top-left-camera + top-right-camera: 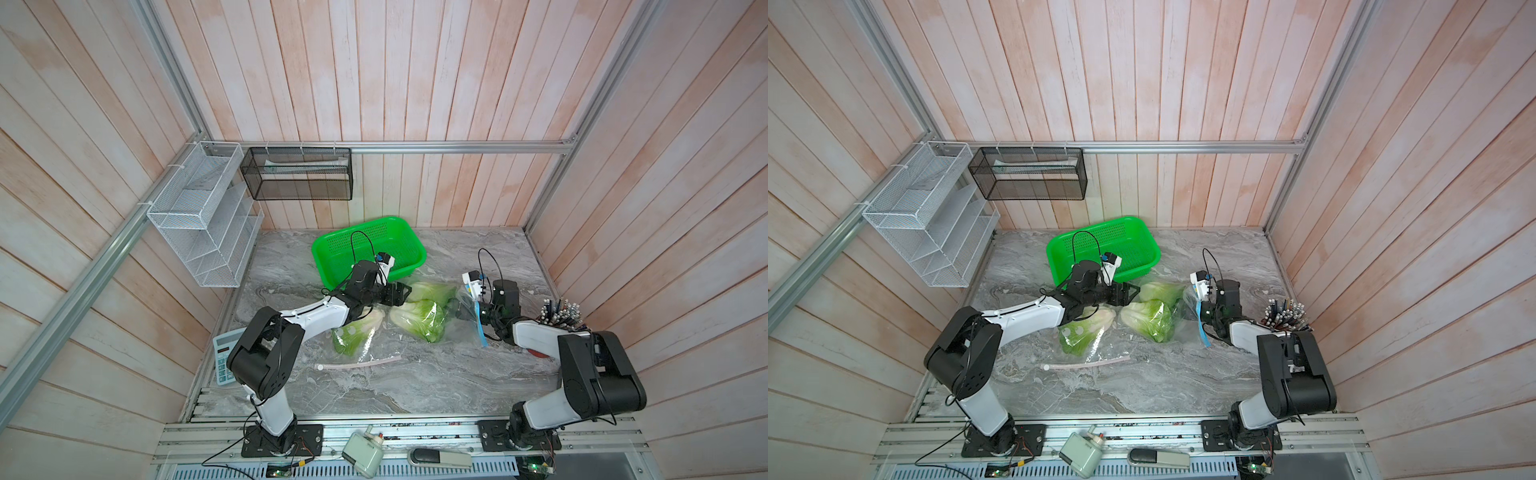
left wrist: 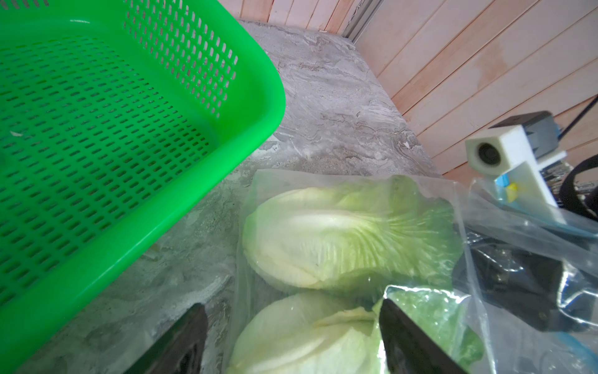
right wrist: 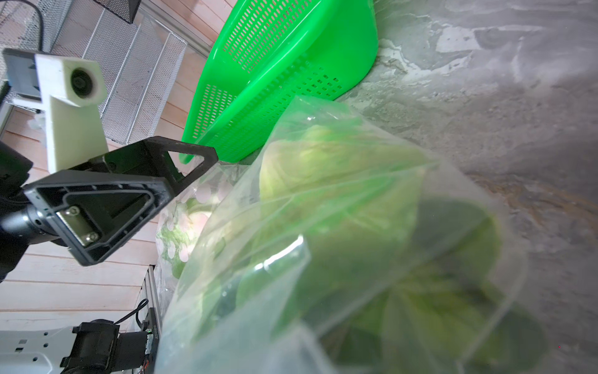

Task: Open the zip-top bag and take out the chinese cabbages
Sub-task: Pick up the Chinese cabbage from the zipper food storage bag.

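Observation:
A clear zip-top bag [image 1: 465, 328] with a blue zip strip lies mid-table, holding two chinese cabbages [image 1: 430, 291] [image 1: 419, 320]. My left gripper [image 1: 397, 293] is open at the bag's left end. In the left wrist view its dark fingers [image 2: 411, 336] straddle the nearer cabbage [image 2: 304, 336] through the plastic; the farther cabbage [image 2: 339, 239] lies beyond. My right gripper [image 1: 460, 309] is shut on the bag's right end by the zip, its jaws hidden behind plastic [image 3: 323, 259]. A third cabbage [image 1: 357, 332] lies under my left forearm in clear dotted plastic beside a pink zip strip [image 1: 357, 363].
A bright green perforated basket [image 1: 332, 249] stands just behind the left gripper. A cup of pens [image 1: 561, 313] sits by the right arm, a calculator [image 1: 220, 353] at the left edge. A white wire rack [image 1: 203, 216] and a black mesh basket [image 1: 297, 174] hang on the walls.

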`<move>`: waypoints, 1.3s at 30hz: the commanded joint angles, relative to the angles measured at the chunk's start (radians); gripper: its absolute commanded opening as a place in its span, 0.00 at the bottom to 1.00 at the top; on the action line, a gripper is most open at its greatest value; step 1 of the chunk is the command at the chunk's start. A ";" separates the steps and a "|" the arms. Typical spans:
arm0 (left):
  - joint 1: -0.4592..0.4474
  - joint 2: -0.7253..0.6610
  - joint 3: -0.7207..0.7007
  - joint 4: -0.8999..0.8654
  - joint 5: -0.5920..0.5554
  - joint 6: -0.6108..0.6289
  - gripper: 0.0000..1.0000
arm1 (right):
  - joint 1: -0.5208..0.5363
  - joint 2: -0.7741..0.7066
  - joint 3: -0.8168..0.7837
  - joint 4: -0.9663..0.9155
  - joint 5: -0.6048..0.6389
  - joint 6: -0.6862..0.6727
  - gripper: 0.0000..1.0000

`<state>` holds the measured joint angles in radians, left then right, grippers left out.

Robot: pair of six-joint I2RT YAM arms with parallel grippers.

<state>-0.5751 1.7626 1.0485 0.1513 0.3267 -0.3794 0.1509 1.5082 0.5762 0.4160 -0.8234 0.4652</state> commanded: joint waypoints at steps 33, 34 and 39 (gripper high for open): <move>0.047 0.169 0.089 0.013 0.206 -0.052 0.12 | 0.064 0.047 0.070 0.047 0.041 0.032 0.00; 0.047 0.163 0.085 0.016 0.199 -0.053 0.08 | 0.064 0.043 0.065 0.057 0.047 0.043 0.00; 0.046 0.144 0.077 0.016 0.153 -0.061 0.00 | 0.058 0.016 0.054 0.055 0.071 0.056 0.00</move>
<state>-0.5274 1.9373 1.1385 0.1448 0.5018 -0.4389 0.2081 1.5585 0.6285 0.4435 -0.7815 0.5060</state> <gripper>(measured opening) 0.047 0.051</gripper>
